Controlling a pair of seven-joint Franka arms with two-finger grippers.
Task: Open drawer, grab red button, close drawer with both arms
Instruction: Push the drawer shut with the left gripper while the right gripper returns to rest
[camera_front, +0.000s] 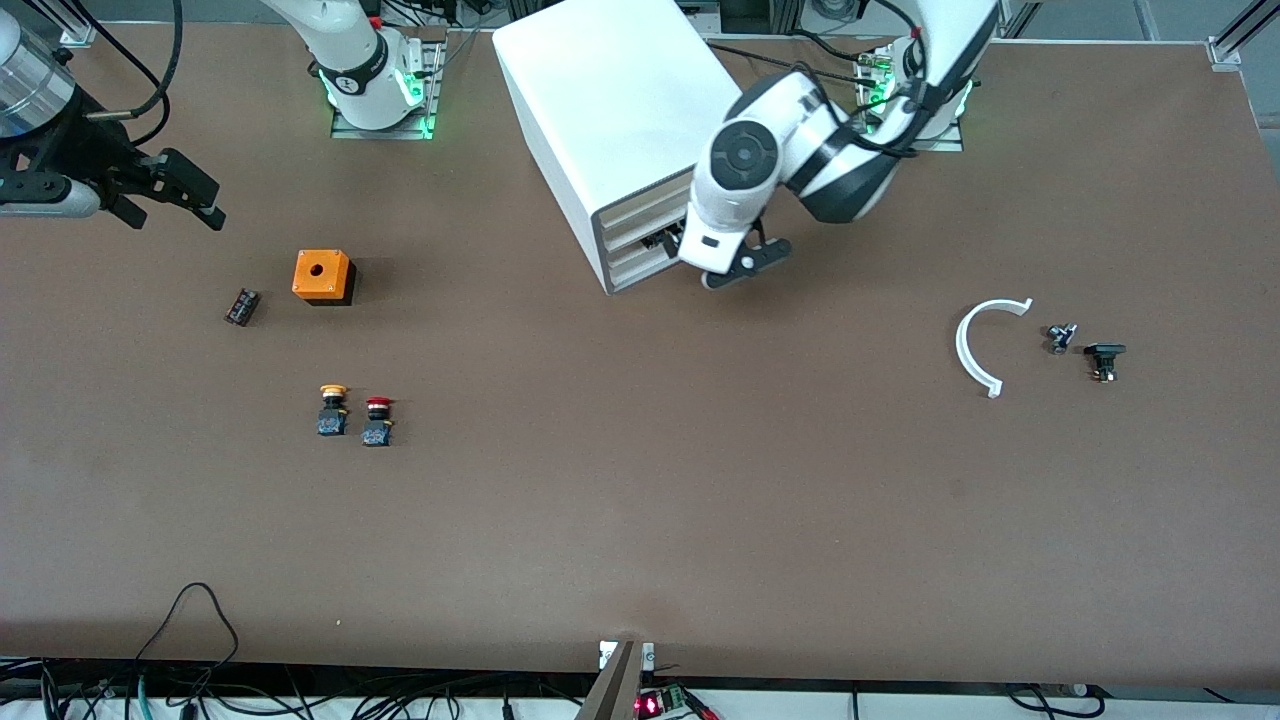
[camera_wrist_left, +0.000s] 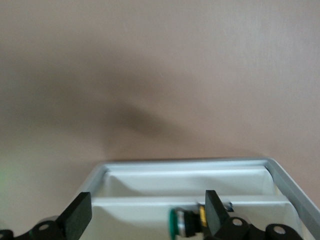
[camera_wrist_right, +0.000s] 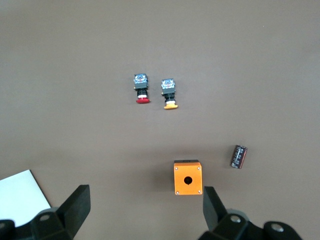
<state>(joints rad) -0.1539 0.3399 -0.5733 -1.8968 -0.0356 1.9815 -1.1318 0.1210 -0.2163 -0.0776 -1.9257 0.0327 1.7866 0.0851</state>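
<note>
Front view: left hand (camera_front: 722, 262) sits at the cabinet (camera_front: 600, 120) front, level with the drawer (camera_front: 640, 232), third tray from the top. Left wrist view shows its fingers (camera_wrist_left: 76, 216) spread wide with nothing between them, over the cabinet's front, its trays shut, with a green-capped part (camera_wrist_left: 182, 223) at one of them.

Right hand (camera_front: 178, 190) hangs over the right arm's end of the tabletop (camera_front: 700, 500), open and holding nothing (right wrist view), waiting. The button (camera_front: 377, 421), red cap, stands on the tabletop beside the yellow-capped button (camera_front: 332, 410), both nearer the front camera than the orange cube (camera_front: 322, 276) and well apart from the cabinet.

Step in hand, as I judge it: opening the drawer. To do it well, keep the pull straight along the tray's slide, avoid catching the trays above or below, and steady the cabinet so it doesn't drag. Then the right hand should drop squarely on the red cap, not its yellow neighbour close beside it.

Counts:
- arms: two
- cabinets: one, four tray fronts
- push buttons on tabletop: two (one red, one yellow)
- orange cubes: one
- small dark cylinder (camera_front: 242, 306): one
- white curved strip (camera_front: 975, 350): one
- small dark parts (camera_front: 1104, 360) near it: two
</note>
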